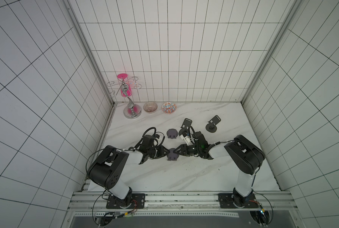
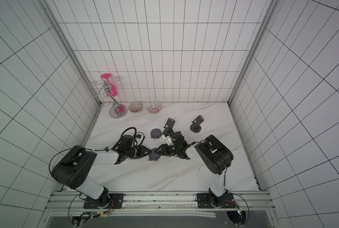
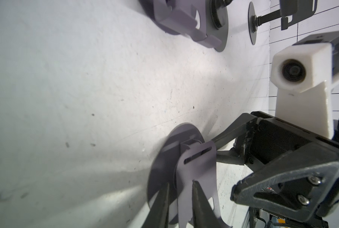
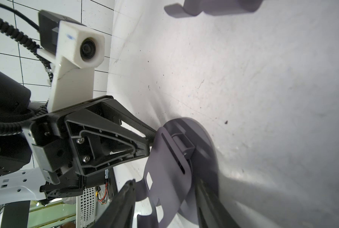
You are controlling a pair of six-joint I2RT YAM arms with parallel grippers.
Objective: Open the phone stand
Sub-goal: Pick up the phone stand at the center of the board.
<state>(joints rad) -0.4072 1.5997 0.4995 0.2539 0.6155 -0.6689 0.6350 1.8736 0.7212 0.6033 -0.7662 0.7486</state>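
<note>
- We see the grey phone stand (image 1: 172, 156) on the marble table (image 1: 184, 177), between both arms, its plate (image 3: 196, 163) tilted a little off the round base (image 3: 161, 156).
- Our left gripper (image 3: 180, 182) is closing on the plate's edge, fingers nearly together.
- Our right gripper (image 4: 166, 179) straddles the stand with jaws spread; whether they touch it we cannot say, that close view being blurred.

a chrome hook rack (image 1: 132, 113) stood in the far left corner of the white marble table (image 1: 184, 173), with a pink cylinder (image 1: 122, 75) partly hidden behind its stem. just beside its round base sat a brown-lined bowl (image 1: 150, 107), then a bowl (image 1: 169, 108) patterned in red and blue, both upright near the white tiled back wall (image 1: 174, 59).
</note>
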